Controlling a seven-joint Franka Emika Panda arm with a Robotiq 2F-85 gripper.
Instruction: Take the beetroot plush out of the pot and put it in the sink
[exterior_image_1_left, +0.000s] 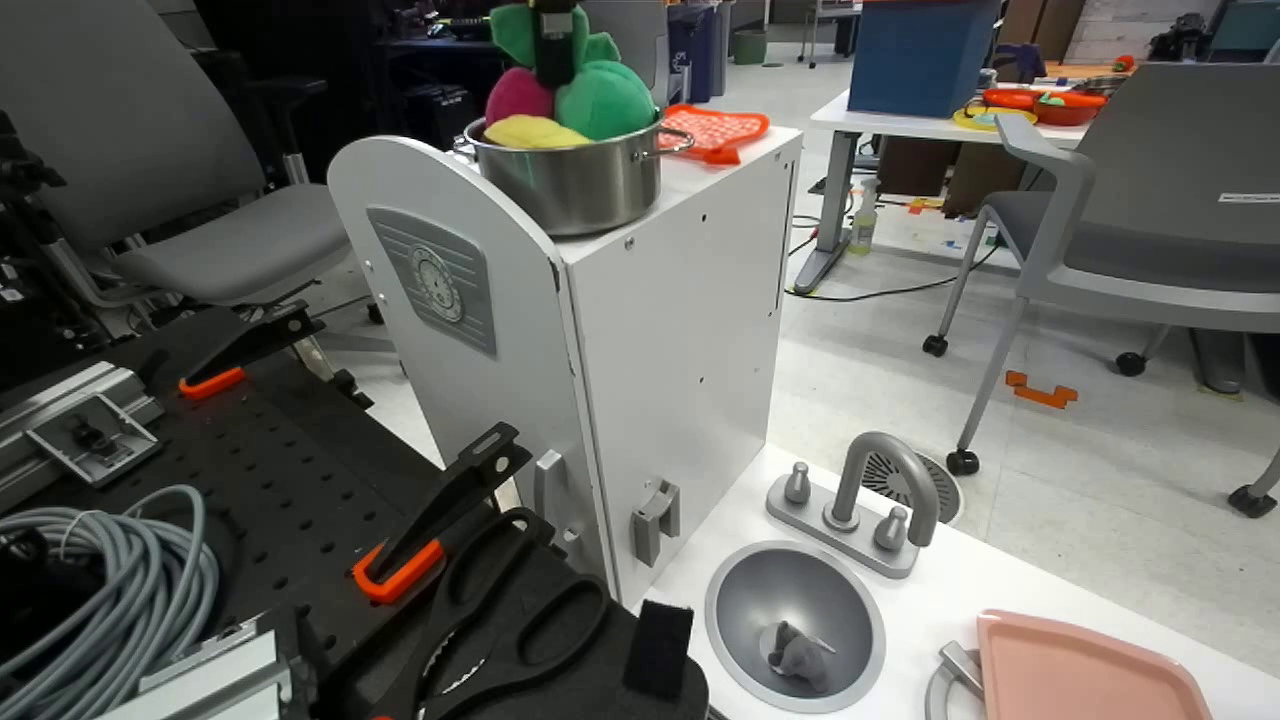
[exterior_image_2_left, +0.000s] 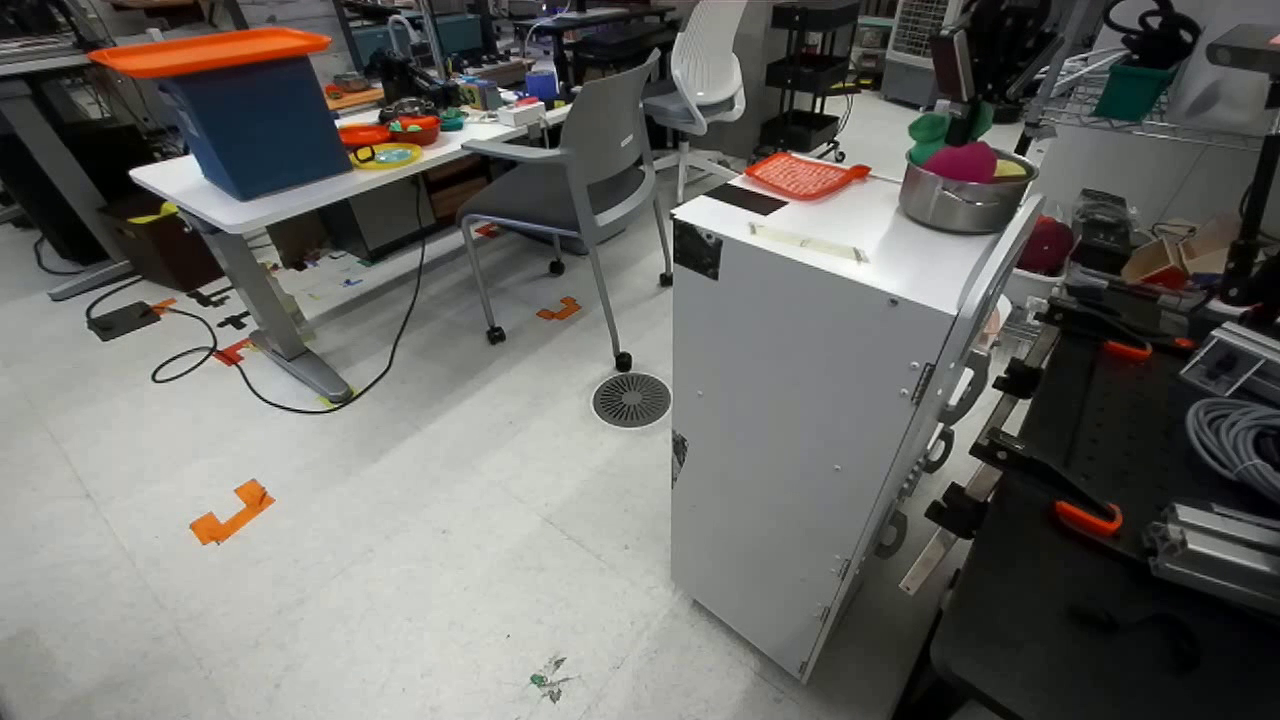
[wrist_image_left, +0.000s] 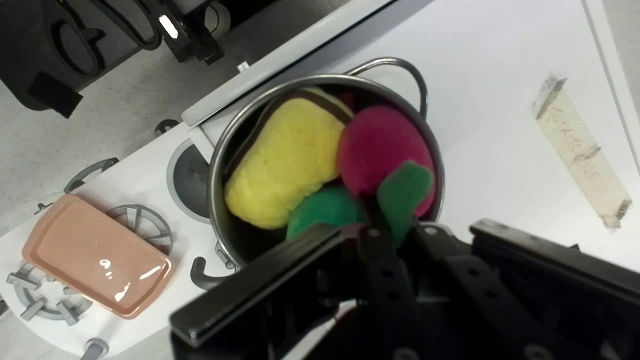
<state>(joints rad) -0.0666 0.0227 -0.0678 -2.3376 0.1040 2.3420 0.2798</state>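
The steel pot (exterior_image_1_left: 570, 195) stands on top of the white toy cabinet; it also shows in an exterior view (exterior_image_2_left: 960, 207) and in the wrist view (wrist_image_left: 216, 185). The magenta beetroot plush (wrist_image_left: 380, 145) lies in it, also visible in both exterior views (exterior_image_1_left: 515, 97) (exterior_image_2_left: 962, 162). A yellow plush (wrist_image_left: 285, 165) and a green round plush (wrist_image_left: 325, 207) lie beside it. My gripper (wrist_image_left: 400, 227) points down at the pot, its fingers close together on the beetroot's green leaf; it shows in both exterior views (exterior_image_1_left: 556, 75) (exterior_image_2_left: 962, 125). The sink (exterior_image_1_left: 750, 595) lies lower, with a grey object inside.
A curved white panel (exterior_image_1_left: 460, 380) rises beside the pot. A red-orange mesh piece (exterior_image_1_left: 720, 128) lies on the cabinet top. A grey tap (exterior_image_1_left: 880, 450) arches by the sink. A salmon tray (exterior_image_1_left: 1085, 665) lies beyond it. A black table (exterior_image_1_left: 280, 480) holds clamps and scissors.
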